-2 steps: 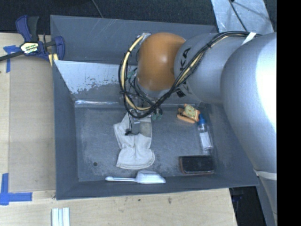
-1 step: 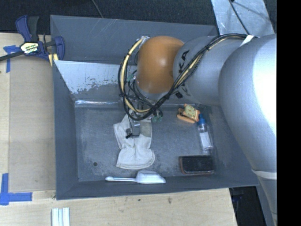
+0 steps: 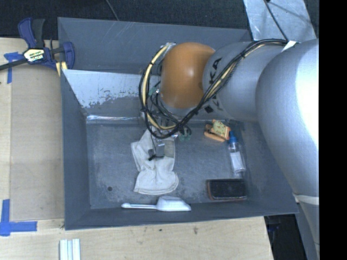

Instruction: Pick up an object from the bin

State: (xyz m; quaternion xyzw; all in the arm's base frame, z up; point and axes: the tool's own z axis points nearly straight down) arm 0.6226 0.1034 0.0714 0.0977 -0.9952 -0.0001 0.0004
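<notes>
Bin (image 3: 73,156) (grey metal): gripper (image 3: 156,151) low on white crumpled cloth (image 3: 156,179), which lies directly beneath it. Jaw state: cannot tell. Black flat case (image 3: 226,189), clear bottle (image 3: 236,157) well apart from gripper. Risk: limp cloth slips free if only a loose fold is pinched.

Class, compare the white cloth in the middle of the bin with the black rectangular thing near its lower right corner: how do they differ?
The white cloth is pale and crumpled into an uneven shape; the black rectangular thing is dark, flat and straight-edged. The cloth lies right under the gripper; the black thing lies apart from it. Both rest on the bin's floor.
</notes>
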